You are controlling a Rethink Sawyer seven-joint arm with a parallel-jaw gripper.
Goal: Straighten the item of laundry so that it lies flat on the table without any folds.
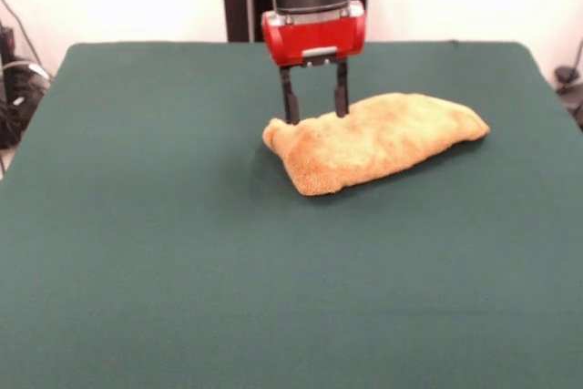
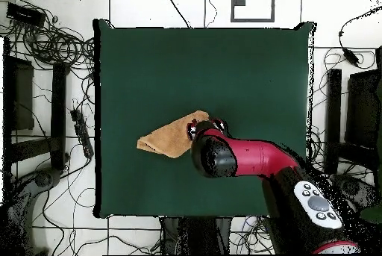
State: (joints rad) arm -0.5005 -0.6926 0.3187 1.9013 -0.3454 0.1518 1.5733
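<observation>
Although the table (image 1: 137,252) is far larger than anything on it, its dark green top lies bare all round the towel (image 1: 378,141), with the widest bare stretch, in the front view, between the towel and the table's near edge, and broad margins out to both side edges. The towel sits a little toward the robot's side of the table's middle, well clear of every edge. It is bunched into a folded, elongated wedge, not flat. In the front view its long axis runs from a blunt lower-left end up to a tapered right end; in the overhead view the same towel (image 2: 173,136) slants from a narrow left tip to a wider end beside the arm. The arm (image 2: 254,157) reaches in over that wider end. The gripper (image 1: 315,105) stands upright, its two dark fingers (image 1: 290,97) spread apart, tips at the towel's far edge near its left end; whether they touch the cloth cannot be told.
</observation>
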